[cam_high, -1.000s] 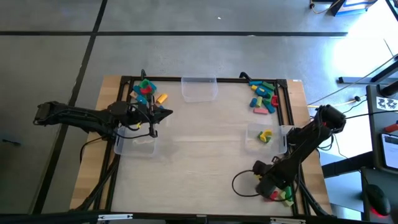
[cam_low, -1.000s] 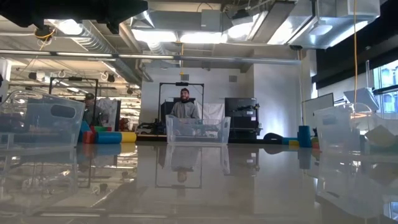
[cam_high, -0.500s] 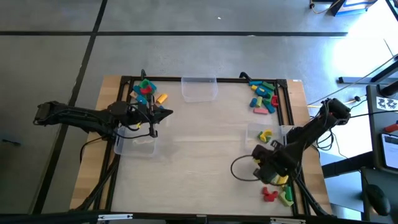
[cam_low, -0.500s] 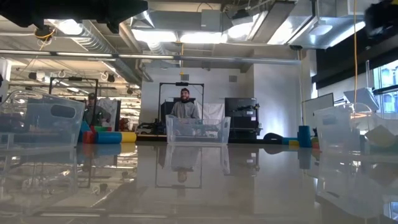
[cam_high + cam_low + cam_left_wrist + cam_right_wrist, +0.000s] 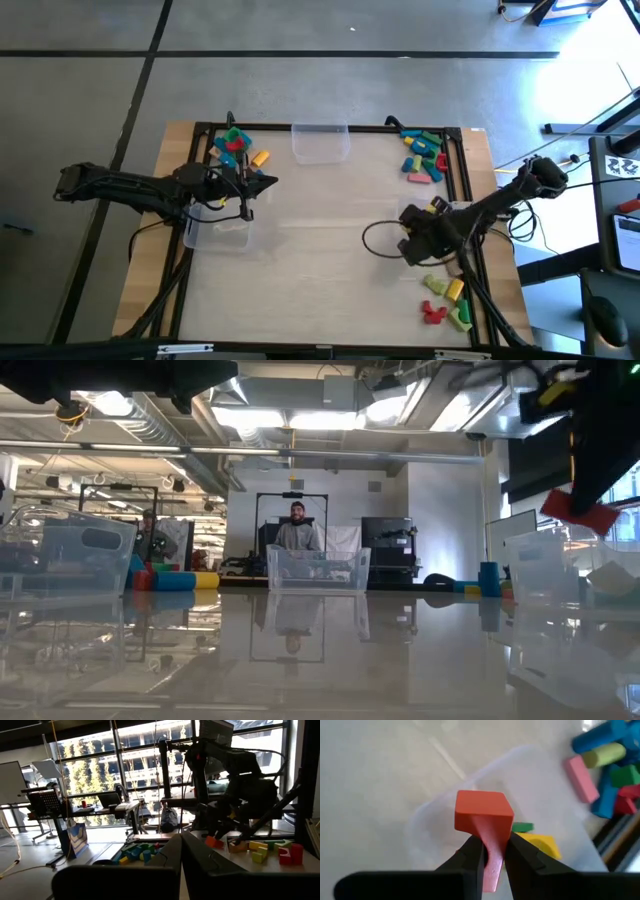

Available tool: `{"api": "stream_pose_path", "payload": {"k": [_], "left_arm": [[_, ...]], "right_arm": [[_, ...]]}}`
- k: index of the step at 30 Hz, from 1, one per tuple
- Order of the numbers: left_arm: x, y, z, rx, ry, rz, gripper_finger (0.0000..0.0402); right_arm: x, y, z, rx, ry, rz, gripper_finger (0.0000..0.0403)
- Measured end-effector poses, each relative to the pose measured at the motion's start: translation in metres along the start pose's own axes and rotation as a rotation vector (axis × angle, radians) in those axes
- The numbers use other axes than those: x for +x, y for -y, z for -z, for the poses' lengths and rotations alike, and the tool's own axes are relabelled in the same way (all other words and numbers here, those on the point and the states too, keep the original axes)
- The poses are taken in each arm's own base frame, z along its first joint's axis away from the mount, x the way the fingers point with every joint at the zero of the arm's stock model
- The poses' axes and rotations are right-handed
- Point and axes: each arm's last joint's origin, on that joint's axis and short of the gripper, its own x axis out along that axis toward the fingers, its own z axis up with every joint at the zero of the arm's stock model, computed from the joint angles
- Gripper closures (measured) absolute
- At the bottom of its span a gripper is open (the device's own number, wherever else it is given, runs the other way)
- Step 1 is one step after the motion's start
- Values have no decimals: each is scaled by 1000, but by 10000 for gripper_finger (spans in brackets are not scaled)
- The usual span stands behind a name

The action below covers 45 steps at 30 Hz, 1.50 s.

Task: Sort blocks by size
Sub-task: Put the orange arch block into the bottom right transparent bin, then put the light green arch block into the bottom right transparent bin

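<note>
The right gripper [image 5: 490, 851] has its jaws clamped on a matte red-orange square-ended block [image 5: 485, 815], held above a clear plastic bin [image 5: 445, 820] containing yellow and green pieces. The left gripper [image 5: 262, 181] hovers over the tabletop [image 5: 320, 250], jaws closed on nothing.

We look straight down on the whole table [image 5: 320, 260] from overhead, level across its glossy top into the room from table height, and close past each wrist's dark fingers, with the clear bin [image 5: 320, 142] shared by overhead and low views.
</note>
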Motion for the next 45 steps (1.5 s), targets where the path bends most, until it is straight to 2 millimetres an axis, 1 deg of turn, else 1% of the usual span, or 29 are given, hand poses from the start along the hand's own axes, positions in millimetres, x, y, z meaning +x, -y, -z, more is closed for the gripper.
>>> {"api": "stream_pose_path", "payload": {"k": [7, 13, 16, 21, 23, 26, 28, 30, 34, 39, 42, 45], "left_arm": [[0, 0, 0, -23, -2, 0, 398], [0, 0, 0, -22, -2, 0, 398], [0, 0, 0, -28, -3, 0, 398], [0, 0, 0, -35, -3, 0, 398], [0, 0, 0, -32, -4, 1, 398], [0, 0, 0, -34, -4, 1, 398], [0, 0, 0, -35, -4, 1, 398], [0, 0, 0, -43, -4, 1, 398], [0, 0, 1, -44, -11, 3, 398], [0, 1, 2, -44, -20, 4, 398], [0, 0, 2, -44, -20, 4, 398], [0, 0, 2, -42, -20, 4, 398]], "right_arm": [[25, 13, -2, 41, -44, 96, 340], [38, 19, -3, 76, -68, 129, 334], [40, 20, -4, 74, -73, 134, 315], [39, 20, -4, 16, -97, 125, 264], [33, 20, -5, 5, -132, 108, 244], [19, 17, -10, 21, -186, 57, 221], [7, 11, -9, 42, -213, -13, 210], [-5, 2, -4, 44, -252, -105, 203], [-24, -16, 16, 35, -316, -244, 196], [-39, -29, 48, 55, -319, -305, 195], [-44, -30, 63, 79, -302, -297, 189], [-40, -30, 74, 118, -306, -281, 174]]}}
